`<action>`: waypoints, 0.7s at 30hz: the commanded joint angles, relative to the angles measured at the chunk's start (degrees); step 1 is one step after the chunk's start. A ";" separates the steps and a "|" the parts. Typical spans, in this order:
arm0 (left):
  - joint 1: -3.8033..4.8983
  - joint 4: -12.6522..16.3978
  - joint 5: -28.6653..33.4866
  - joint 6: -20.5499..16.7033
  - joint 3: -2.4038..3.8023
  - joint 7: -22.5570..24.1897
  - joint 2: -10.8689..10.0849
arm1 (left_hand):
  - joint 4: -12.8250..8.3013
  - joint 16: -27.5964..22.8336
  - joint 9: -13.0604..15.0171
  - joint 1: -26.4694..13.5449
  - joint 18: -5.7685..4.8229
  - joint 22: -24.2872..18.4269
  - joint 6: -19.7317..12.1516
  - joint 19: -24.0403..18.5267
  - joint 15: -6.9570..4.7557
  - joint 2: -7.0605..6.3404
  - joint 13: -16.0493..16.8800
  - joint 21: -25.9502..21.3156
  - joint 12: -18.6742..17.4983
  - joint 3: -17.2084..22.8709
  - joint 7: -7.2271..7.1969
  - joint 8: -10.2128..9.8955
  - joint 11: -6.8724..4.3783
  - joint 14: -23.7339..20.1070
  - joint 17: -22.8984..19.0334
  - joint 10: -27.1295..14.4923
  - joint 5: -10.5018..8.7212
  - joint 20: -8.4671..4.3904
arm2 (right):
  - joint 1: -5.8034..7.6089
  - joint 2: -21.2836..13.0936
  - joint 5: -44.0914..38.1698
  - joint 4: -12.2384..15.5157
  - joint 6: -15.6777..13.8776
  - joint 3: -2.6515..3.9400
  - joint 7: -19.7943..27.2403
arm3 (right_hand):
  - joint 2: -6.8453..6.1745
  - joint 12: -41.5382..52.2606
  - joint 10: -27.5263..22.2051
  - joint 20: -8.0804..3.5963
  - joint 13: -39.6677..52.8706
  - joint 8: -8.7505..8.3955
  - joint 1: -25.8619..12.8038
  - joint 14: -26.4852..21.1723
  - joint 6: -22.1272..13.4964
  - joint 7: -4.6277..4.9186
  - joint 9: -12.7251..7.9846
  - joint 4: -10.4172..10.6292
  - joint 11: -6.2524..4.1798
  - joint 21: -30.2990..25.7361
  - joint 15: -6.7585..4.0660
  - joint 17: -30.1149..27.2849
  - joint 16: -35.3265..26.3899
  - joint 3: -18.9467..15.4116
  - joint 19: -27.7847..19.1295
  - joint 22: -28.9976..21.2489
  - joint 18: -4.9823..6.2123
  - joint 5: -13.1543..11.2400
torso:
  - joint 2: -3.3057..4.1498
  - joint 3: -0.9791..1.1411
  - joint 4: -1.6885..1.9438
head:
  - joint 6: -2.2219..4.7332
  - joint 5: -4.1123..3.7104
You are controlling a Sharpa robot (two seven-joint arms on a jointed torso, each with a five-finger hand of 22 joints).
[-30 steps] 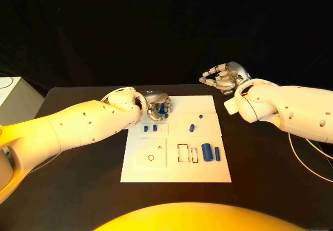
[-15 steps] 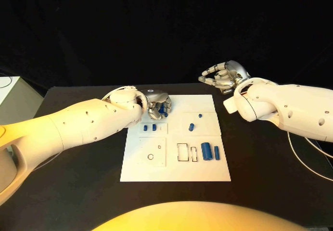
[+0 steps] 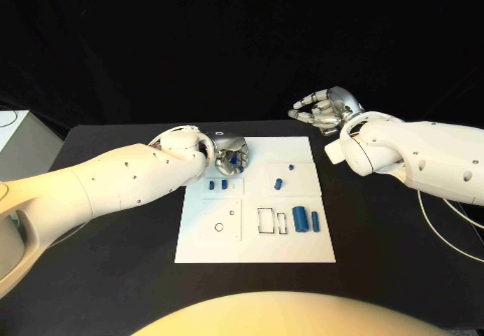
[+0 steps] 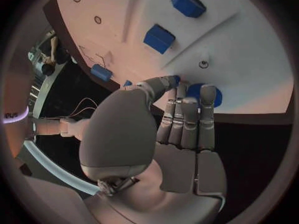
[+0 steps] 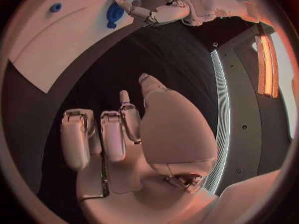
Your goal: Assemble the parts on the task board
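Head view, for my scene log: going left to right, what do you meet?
White left arm → silver left hand → white task board → silver right hand → white right arm.

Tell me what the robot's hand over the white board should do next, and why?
Probably close the left hand a little more firmly on the blue part at the task board's far edge, then lift. Its fingers already rest on that piece, while the right hand hangs off the board with nothing in it.
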 commanded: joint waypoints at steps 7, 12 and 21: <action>-0.03 0.47 -0.35 1.40 -0.09 1.14 0.00 | -0.40 0.52 -0.15 -0.17 -0.19 0.39 0.46 0.49 -0.01 0.54 -0.22 0.50 -0.69 -0.16 -0.01 -0.31 0.07 0.56 0.23 0.45 -0.31 -0.11 | -0.03 0.00 -0.52 0.08 0.59 0.01 0.58 | 0.27 -0.15 -0.24 0.28 3.32 0.24 -0.09 3.71 -0.37 0.08 -0.05 -0.05 -0.05 -0.13 0.27 5.92 -0.34 0.33 3.61 11.51 0.53 0.15 | 0.02 0.03 -0.03 | -0.17 -0.02; -0.04 0.68 -0.34 1.42 -0.16 1.32 -0.09 | -0.38 0.80 -0.62 -1.24 -0.22 0.37 -0.18 0.25 0.32 -0.02 -0.75 0.43 -1.83 -0.64 0.29 -1.28 0.45 0.43 -0.29 0.56 -0.42 0.09 | -0.03 -0.02 -0.53 0.09 0.58 0.01 0.58 | 0.27 -0.15 -0.24 0.28 3.32 0.24 -0.09 3.71 -0.37 0.08 -0.05 -0.05 -0.05 -0.13 0.27 5.92 -0.34 0.33 3.61 11.51 0.53 0.15 | 0.03 0.03 -0.02 | -0.28 -0.07; -0.42 0.44 -0.33 1.08 -0.37 1.17 0.01 | -0.32 0.75 -1.51 -2.40 -0.13 -0.18 -1.93 -0.35 1.15 -0.90 -1.59 -0.22 -3.75 -1.29 0.88 -3.05 1.42 -0.47 -1.92 -0.36 -0.37 0.72 | -0.03 -0.09 -0.53 0.14 0.56 0.01 0.58 | 0.27 -0.15 -0.24 0.28 3.32 0.24 -0.09 3.71 -0.37 0.08 -0.05 -0.05 -0.05 -0.13 0.27 5.92 -0.34 0.33 3.61 11.51 0.53 0.15 | 0.08 -0.01 -0.03 | -0.39 -0.16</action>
